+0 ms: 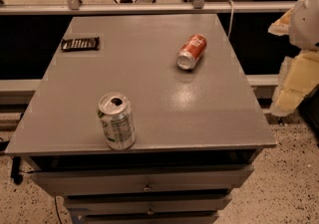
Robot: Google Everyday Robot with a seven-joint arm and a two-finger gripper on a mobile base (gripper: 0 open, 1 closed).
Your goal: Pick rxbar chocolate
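Note:
The rxbar chocolate (80, 44) is a flat dark bar with pale lettering. It lies flat near the far left edge of the grey cabinet top (149, 68). My gripper (295, 79) shows as a white and pale yellow shape at the right edge of the camera view. It is beyond the cabinet's right side, far from the bar, and holds nothing that I can see.
A red-orange can (192, 52) lies on its side at the far right of the top. A silver-green can (116, 121) stands upright near the front edge, left of centre. Drawers (144, 183) are below the top. A metal rail (149, 8) runs behind.

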